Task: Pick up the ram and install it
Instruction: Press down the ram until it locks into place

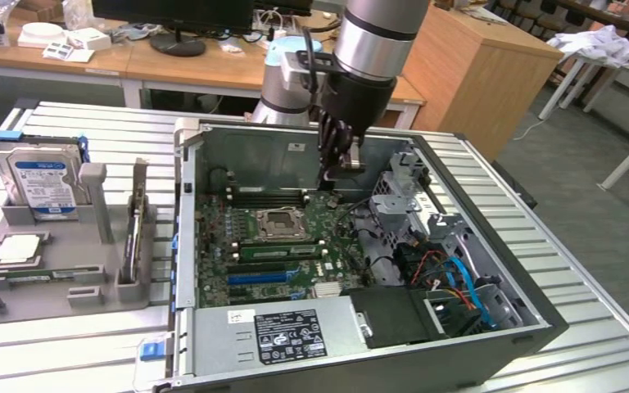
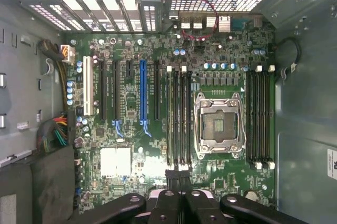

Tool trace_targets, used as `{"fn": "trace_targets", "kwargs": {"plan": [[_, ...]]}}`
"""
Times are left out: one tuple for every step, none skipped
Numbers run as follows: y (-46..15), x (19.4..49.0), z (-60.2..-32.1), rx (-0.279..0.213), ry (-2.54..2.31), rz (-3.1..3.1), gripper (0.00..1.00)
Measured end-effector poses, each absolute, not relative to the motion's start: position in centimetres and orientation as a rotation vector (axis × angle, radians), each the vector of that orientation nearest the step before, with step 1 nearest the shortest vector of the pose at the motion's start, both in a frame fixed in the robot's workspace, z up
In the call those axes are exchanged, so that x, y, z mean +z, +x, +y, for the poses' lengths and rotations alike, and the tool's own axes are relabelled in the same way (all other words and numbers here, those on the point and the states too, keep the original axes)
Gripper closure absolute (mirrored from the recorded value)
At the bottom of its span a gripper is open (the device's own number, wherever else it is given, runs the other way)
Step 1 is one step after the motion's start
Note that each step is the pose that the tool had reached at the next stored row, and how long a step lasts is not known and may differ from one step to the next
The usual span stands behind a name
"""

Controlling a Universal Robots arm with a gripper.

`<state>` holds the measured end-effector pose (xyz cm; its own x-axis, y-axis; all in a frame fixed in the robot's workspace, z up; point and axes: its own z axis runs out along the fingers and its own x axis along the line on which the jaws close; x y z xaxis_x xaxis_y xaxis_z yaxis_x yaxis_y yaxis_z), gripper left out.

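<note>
One open computer case point(image 1: 490, 327) lies on its side on a ribbed metal tabletop point(image 1: 74, 352), with its motherboard point(image 1: 233, 233) facing up. To the exterior view's left of the case, a grey tray point(image 1: 52, 291) holds a hard drive point(image 1: 42, 176) standing upright. Behind the tabletop are wooden desks point(image 1: 183, 70) with a monitor stand point(image 1: 178, 41) and small boxes. A wooden cabinet point(image 1: 478, 74) stands at the exterior view's right on a grey floor.

Inside the case, a power supply point(image 1: 287, 332) fills the near corner. The ram point(image 1: 276, 250), a green stick with dark chips, stands on edge in the bank of memory slots between the CPU socket point(image 1: 282, 221) and the blue slot point(image 1: 258, 278). Whether it is fully seated cannot be told.

The gripper point(image 1: 342, 168) hangs inside the case above the motherboard. In the wrist view, the gripper point(image 2: 179, 174) has its fingers pressed together with nothing visible between them. Its tips sit over the end of the slot bank that runs between the CPU socket point(image 2: 218, 124) and the blue slot point(image 2: 142, 92). The tips touch nothing there.
</note>
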<state>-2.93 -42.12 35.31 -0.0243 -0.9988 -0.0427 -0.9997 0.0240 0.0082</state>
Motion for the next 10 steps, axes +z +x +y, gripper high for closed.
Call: {"fn": "trace_targets", "kwargs": {"plan": [[-2.8, 35.3, -42.1, 0.056, -2.177, 2.230, 0.89], [-2.6, 35.3, -42.1, 0.056, -2.177, 2.230, 0.89], [-2.4, 35.3, -42.1, 0.056, -2.177, 2.230, 0.89], [-2.2, 35.3, -42.1, 0.056, -2.177, 2.230, 0.89], [-2.1, 35.3, -42.1, 0.056, -2.177, 2.230, 0.89], [-1.9, 35.3, -42.1, 0.056, -2.177, 2.230, 0.89], [-1.7, 35.3, -42.1, 0.056, -2.177, 2.230, 0.89], [-1.6, 35.3, -42.1, 0.056, -2.177, 2.230, 0.89], [-1.4, 35.3, -42.1, 0.056, -2.177, 2.230, 0.89], [-1.3, 35.3, -42.1, 0.056, -2.177, 2.230, 0.89]]}}
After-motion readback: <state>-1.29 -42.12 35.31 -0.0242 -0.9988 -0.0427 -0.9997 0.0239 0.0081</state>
